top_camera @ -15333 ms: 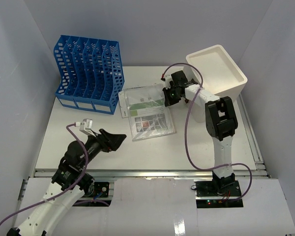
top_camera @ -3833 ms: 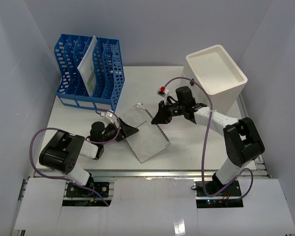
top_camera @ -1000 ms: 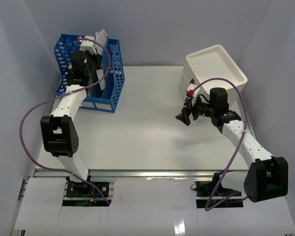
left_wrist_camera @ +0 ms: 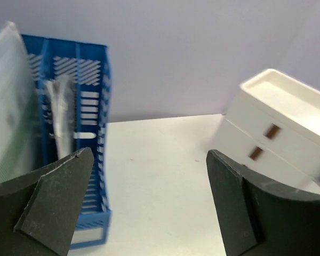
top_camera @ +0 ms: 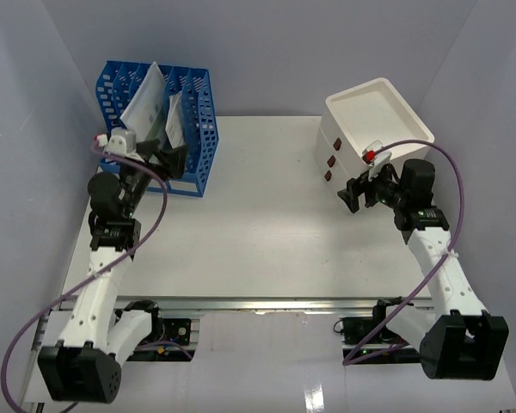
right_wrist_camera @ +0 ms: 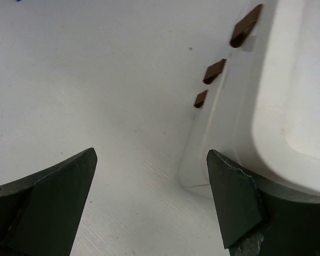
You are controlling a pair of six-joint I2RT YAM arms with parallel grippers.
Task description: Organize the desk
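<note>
Jaws on the left end effector (left_wrist_camera: 149,154) are spread wide with nothing between them. It hangs just in front of the blue file rack (top_camera: 204,138), near the rack's right end.

Two clear sleeves (top_camera: 144,99) with paper inside stand in the rack. The taller one leans left and the shorter one sits just to its right. They look like neighbouring slots, but I can't pin down exactly which ones. There are faint grey marks on the taller sleeve in the left wrist view, way too blurry to read. No lettering I can make out on the rack either.

The right end effector (right_wrist_camera: 152,154) is also spread apart and gripping nothing. It hovers well above the bench (top_camera: 258,232), just beside the cream drawer cabinet (top_camera: 378,129), not touching as far as I can tell. The cabinet front has three little brown handles (right_wrist_camera: 216,71), and I can't read any label on them.

The bench itself is the big white top that carries everything: rack at the back left, cabinet at the back right, metal rail (top_camera: 258,303) along the near edge.

Hard-to-see bits:
- The left arm covers the rack's lower left front in the top view.
- The rack runs off the left edge in the left wrist view.
- The cabinet is cut off at the right in both wrist views.
</note>
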